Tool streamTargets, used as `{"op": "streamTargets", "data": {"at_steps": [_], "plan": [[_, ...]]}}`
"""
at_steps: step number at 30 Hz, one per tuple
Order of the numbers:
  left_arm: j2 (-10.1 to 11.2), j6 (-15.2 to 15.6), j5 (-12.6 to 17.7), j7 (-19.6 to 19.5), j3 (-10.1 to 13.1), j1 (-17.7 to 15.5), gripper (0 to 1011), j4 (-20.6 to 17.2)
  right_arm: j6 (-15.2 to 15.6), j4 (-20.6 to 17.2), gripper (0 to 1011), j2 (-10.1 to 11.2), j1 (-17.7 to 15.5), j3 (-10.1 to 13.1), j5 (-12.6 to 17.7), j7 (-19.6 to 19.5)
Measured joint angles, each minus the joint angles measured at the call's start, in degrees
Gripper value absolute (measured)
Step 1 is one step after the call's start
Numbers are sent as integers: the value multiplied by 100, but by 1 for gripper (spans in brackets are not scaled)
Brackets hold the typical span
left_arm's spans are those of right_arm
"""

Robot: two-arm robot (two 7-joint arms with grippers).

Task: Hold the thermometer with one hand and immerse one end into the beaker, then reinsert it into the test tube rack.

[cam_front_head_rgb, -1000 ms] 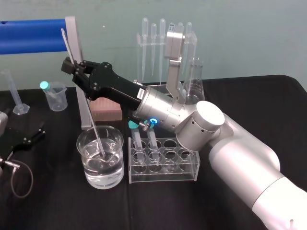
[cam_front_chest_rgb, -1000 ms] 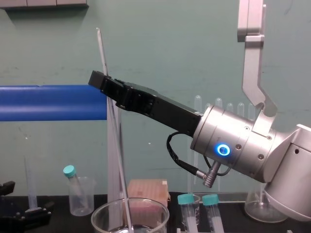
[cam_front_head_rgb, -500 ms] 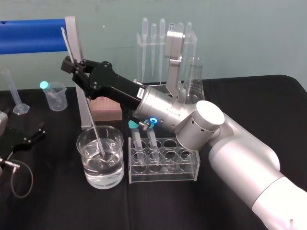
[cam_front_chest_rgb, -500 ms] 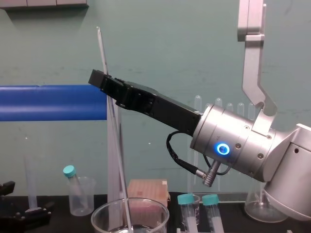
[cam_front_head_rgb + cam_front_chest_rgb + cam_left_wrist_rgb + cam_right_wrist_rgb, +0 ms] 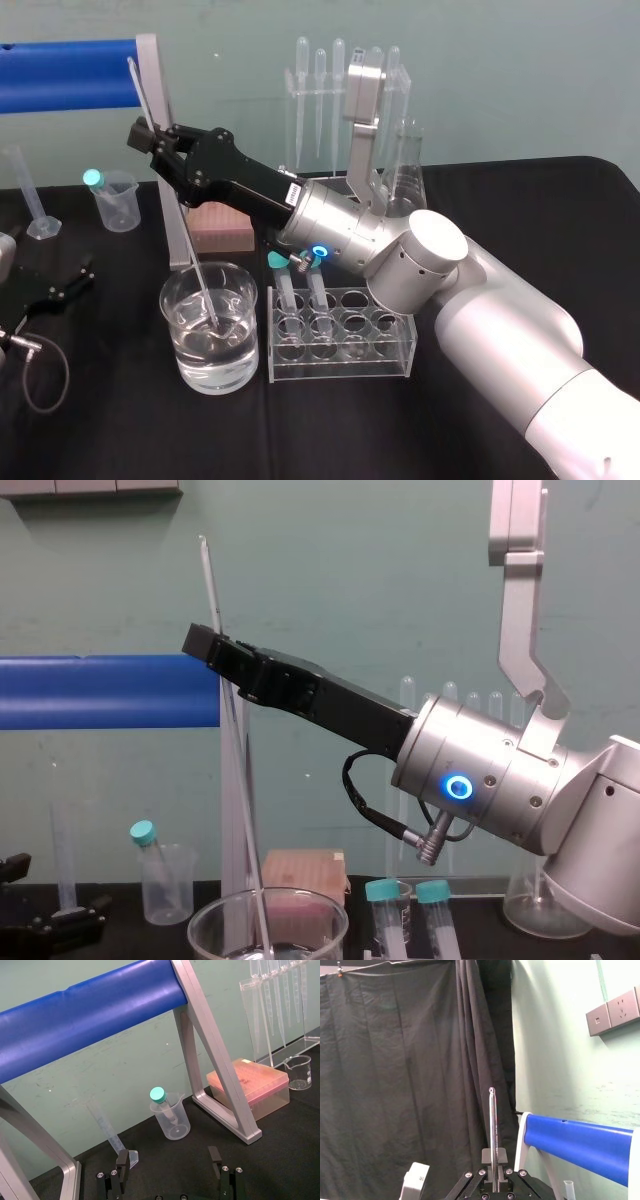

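Glass thermometer (image 5: 493, 1130) pinched by right tool (image 5: 151, 140) | tip in beaker (image 5: 166, 303) | left tool (image 5: 168, 1156) spread

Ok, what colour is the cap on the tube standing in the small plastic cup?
Teal cap; the left wrist view shows it best.

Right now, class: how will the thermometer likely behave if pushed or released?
Probably stiff: the thermometer runs straight though the right gripper pinches it only near its top. Likely fragile: thin clear glass. Released, it would probably topple against the beaker rim. The left gripper lies open, parked above the table.
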Motion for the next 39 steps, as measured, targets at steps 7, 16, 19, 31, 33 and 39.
{"op": "streamTargets", "data": {"at_steps": [7,16,19,31,33,39], "plan": [[0,0,0,0,0,0,1008,0,0,0,57,0,0,0,1,0],[0,0,0,0,0,0,1008,0,0,0,57,0,0,0,2,0],[0,0,0,0,0,0,1008,0,0,0,57,0,0,0,1,0],[0,0,0,0,0,0,1008,0,-1,0,57,0,0,0,1,1],[0,0,0,0,0,0,1008,0,-1,0,57,0,0,0,2,0],[0,0,0,0,0,0,1008,0,-1,0,57,0,0,0,2,0]]}}
